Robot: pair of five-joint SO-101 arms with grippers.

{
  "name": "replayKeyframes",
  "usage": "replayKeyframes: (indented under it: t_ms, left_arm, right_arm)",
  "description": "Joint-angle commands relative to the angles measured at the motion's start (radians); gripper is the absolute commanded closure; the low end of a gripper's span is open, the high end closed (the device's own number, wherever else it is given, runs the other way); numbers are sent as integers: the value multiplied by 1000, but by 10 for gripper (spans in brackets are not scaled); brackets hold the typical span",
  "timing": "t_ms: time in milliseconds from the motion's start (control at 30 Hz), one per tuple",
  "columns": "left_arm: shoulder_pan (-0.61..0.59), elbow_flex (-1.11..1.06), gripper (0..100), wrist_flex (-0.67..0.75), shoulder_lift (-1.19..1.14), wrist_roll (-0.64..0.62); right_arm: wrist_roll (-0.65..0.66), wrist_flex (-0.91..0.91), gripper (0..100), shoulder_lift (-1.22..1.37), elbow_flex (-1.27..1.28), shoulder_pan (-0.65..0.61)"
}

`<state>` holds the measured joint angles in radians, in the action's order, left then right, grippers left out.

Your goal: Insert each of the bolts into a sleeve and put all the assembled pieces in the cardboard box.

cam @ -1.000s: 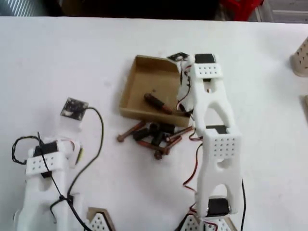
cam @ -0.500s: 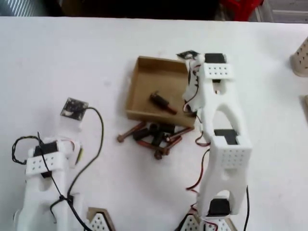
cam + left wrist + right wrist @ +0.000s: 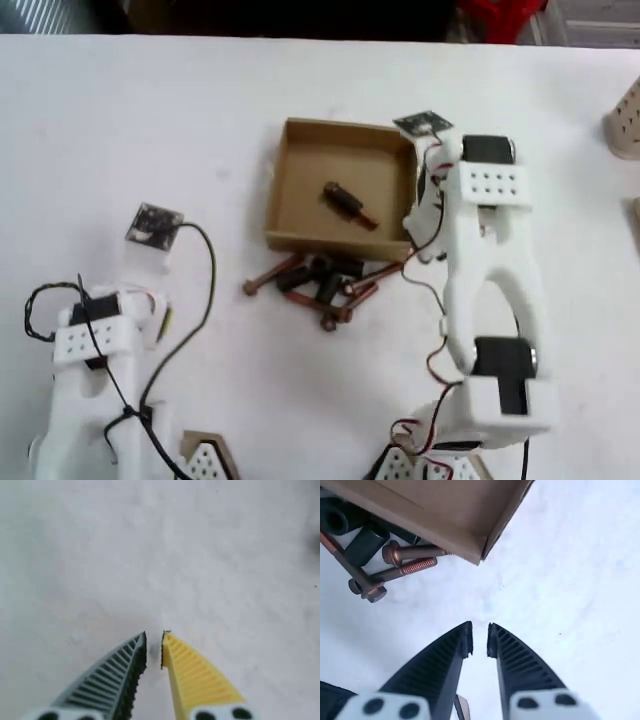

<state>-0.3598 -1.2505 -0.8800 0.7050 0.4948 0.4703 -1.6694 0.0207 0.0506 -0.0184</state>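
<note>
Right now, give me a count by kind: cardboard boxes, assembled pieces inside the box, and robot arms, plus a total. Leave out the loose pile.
Cardboard box: 1
Assembled piece inside it: 1
Robot arms: 2, the left arm and the right arm
Total: 4

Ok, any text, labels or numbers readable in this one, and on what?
No text can be read.
On the cardboard box: plain walls, no print visible.
On the small dark board: any marks are too small to read.
</note>
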Motion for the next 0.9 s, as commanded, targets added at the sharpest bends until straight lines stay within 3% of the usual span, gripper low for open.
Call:
replayKeyframes:
  t_ms: [0, 267, 367, 600, 800, 867]
  left_arm:
    - [-12, 48, 912, -5, -4, 11]
    - [-13, 48, 912, -5, -4, 11]
    - [-13, 48, 912, -5, -4, 11]
    - [-13, 46, 912, -5, -4, 11]
    - [-28, 46, 912, -5, -4, 11]
    - [-28, 46, 912, -5, -4, 11]
  right_arm:
    - [71, 13, 957, -136, 84, -27]
    - [75, 19, 957, -414, 304, -44]
    - [74, 58, 957, -479, 423, -110]
    - [106, 341, 954, -487, 618, -274]
    - [230, 417, 779, -487, 620, -369]
    - [302, 443, 781, -486, 621, -384]
